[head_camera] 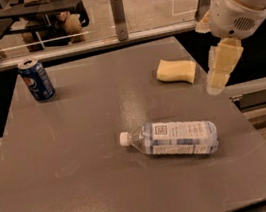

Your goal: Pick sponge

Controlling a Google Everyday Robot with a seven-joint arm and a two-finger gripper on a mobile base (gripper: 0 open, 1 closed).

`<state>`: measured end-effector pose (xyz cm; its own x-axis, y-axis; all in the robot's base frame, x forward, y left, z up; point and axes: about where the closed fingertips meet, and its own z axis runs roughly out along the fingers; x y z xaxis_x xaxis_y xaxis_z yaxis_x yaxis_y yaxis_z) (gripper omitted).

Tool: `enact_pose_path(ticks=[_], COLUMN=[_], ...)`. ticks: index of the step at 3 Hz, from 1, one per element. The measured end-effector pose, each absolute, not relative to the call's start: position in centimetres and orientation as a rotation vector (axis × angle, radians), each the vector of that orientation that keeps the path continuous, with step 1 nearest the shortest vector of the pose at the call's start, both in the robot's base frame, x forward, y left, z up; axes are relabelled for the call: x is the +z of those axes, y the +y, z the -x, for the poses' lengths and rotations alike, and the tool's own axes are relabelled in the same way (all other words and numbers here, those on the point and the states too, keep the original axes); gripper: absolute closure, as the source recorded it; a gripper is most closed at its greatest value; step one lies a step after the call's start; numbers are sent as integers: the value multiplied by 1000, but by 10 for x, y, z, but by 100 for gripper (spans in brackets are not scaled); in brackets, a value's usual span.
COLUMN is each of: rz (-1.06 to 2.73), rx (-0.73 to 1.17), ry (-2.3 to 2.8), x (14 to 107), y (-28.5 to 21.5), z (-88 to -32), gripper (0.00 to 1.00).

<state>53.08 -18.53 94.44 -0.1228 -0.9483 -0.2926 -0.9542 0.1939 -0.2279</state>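
Note:
The sponge (176,71) is a pale yellow foam block lying flat on the grey table (87,136), toward its far right side. My gripper (219,82) hangs from the white arm at the right, just right of the sponge and above the table's right edge, not touching the sponge. Its pale yellow padded fingers (223,61) point down and nothing shows between them.
A clear water bottle (171,138) lies on its side in the middle of the table, cap to the left. A blue soda can (36,79) stands at the far left. A glass barrier with metal posts (117,10) runs along the far edge.

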Motion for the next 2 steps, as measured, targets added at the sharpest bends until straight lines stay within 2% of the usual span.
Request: enact_pose_path(ticks=[2], rz=[1821], rx=[139], ry=[2086], x=[904], y=[-172], z=[-599], gripper=[0])
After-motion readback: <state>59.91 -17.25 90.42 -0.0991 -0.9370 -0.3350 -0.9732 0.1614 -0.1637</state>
